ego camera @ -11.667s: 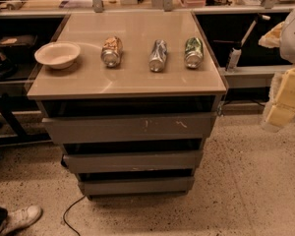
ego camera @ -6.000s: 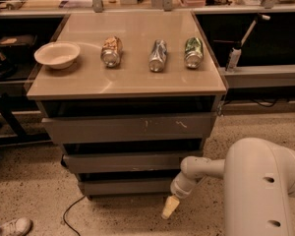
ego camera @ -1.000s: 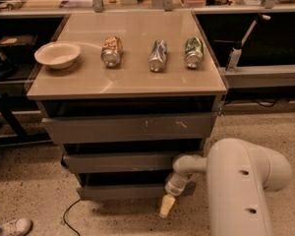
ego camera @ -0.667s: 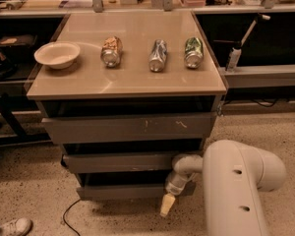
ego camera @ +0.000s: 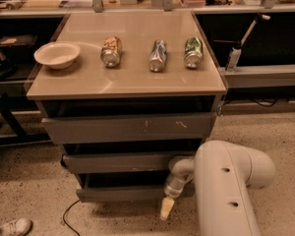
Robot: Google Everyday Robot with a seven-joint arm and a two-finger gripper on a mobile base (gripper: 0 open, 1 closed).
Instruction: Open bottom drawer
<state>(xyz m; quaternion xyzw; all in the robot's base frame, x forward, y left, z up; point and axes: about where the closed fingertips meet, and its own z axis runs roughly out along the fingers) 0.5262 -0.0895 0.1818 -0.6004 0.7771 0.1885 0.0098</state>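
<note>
The bottom drawer (ego camera: pixel 123 193) is the lowest, narrowest grey front of the cabinet, with a dark gap above its top edge. It stands a little proud of the cabinet. My gripper (ego camera: pixel 166 209) hangs from the white arm (ego camera: pixel 226 191) at the drawer's right end, its pale tip pointing down toward the floor just in front of the drawer's lower right edge. The inside of the drawer is hidden.
Above are the mid-sized drawer (ego camera: pixel 123 162) and the tall drawer with white scratches (ego camera: pixel 130 127). On the cabinet top lie a white bowl (ego camera: pixel 57 54) and three cans (ego camera: pixel 157 54). A black cable (ego camera: pixel 69 215) and a shoe (ego camera: pixel 12 227) lie on the speckled floor at left.
The arm's big link has crept slightly left and the gripper has stayed at the bottom drawer's right end. The drawer front has come out a little.
</note>
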